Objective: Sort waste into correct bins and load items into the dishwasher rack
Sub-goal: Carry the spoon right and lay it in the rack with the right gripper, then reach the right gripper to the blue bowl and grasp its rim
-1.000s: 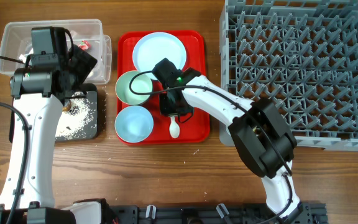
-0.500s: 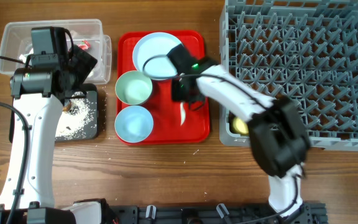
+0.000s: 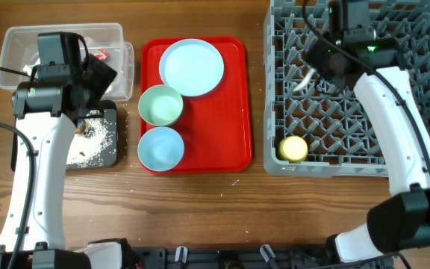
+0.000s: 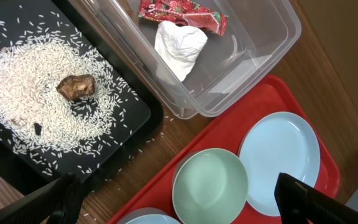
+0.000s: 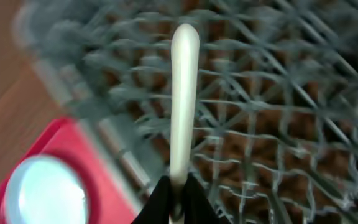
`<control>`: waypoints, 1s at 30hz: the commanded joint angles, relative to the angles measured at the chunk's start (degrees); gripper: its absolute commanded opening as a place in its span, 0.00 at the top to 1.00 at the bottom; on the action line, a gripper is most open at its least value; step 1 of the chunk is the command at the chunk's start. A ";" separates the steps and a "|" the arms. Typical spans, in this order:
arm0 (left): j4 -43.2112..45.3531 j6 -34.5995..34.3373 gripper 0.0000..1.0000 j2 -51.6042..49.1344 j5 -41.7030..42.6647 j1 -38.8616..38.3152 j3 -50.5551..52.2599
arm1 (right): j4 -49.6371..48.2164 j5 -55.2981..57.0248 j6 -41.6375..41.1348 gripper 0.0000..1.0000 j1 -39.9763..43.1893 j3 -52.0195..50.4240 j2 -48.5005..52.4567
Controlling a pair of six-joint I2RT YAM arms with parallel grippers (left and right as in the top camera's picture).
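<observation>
Your clear plastic rectangular tub (image 4: pixel 253 68) at the far left holds a red wrapper (image 4: pixel 182 12) and a crumpled white tissue (image 4: pixel 179 40). On its near side, the shallow black rectangular tray (image 4: pixel 129 118) carries scattered white rice-like grains (image 4: pixel 36 74) and a brown food scrap (image 4: pixel 76 86). In the middle, the flat red serving tray (image 3: pixel 237 112) holds a pale blue round plate (image 3: pixel 191 67) at its far end. A pale green bowl (image 3: pixel 160 104) and a light blue bowl (image 3: pixel 160 147) sit along its left side, both upright and empty. On the right, the large square grey plastic rack (image 3: pixel 282 45) has a small yellow cup (image 3: pixel 293 149) in its near-left corner. Your right gripper (image 5: pixel 178 202) is pinched tight on one end of a white spoon (image 5: pixel 182 106), held over the far-left part of the rack; you cannot tell whether the spoon touches the pegs. The spoon is plain, smooth and slender, sharp in the wrist view, with a rounded free end. Its long axis runs straight out from the fingertips, and from overhead it slants toward the near left, away from the claw. Your left gripper (image 4: pixel 176 180) hangs over the bins at the left, spread wide with nothing between its fingers.
</observation>
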State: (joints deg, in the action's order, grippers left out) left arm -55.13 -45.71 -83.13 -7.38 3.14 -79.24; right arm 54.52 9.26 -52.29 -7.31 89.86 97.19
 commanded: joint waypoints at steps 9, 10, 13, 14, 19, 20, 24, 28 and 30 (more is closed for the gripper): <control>-0.02 0.33 0.00 0.94 0.09 0.24 -0.81 | 2.62 11.28 -27.56 0.96 7.69 -10.08 0.85; -0.02 0.33 0.00 0.94 0.09 0.24 -0.81 | 2.54 11.30 -27.10 0.96 8.37 -10.08 0.85; -0.02 0.33 0.00 0.94 0.09 0.24 -0.81 | 1.44 11.28 -21.84 0.53 8.57 -10.05 0.85; -0.02 0.33 0.00 0.94 0.09 0.24 -0.81 | 0.02 11.15 -16.90 0.18 8.57 -10.05 0.85; -0.02 0.33 0.00 0.94 0.09 0.24 -0.81 | -6.10 0.31 9.42 0.00 8.50 -8.41 -0.26; -0.02 0.33 0.00 0.94 0.11 0.24 -0.81 | -6.62 -4.26 13.86 0.00 8.39 -6.97 -0.81; -0.02 0.33 0.00 0.94 0.09 0.24 -0.81 | -13.94 -26.18 29.29 0.10 5.51 -3.82 -2.38; -0.02 0.33 0.00 0.94 0.09 0.26 -0.81 | -16.28 -30.56 29.86 0.10 -2.36 -4.11 -1.31; -0.02 0.33 0.00 0.94 0.09 0.24 -0.81 | -16.26 -30.56 30.05 0.11 -8.74 -4.24 0.11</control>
State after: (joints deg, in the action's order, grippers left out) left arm -55.13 -45.71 -83.13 -7.38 3.14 -79.24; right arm 38.30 -15.84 -26.11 -9.08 85.03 96.20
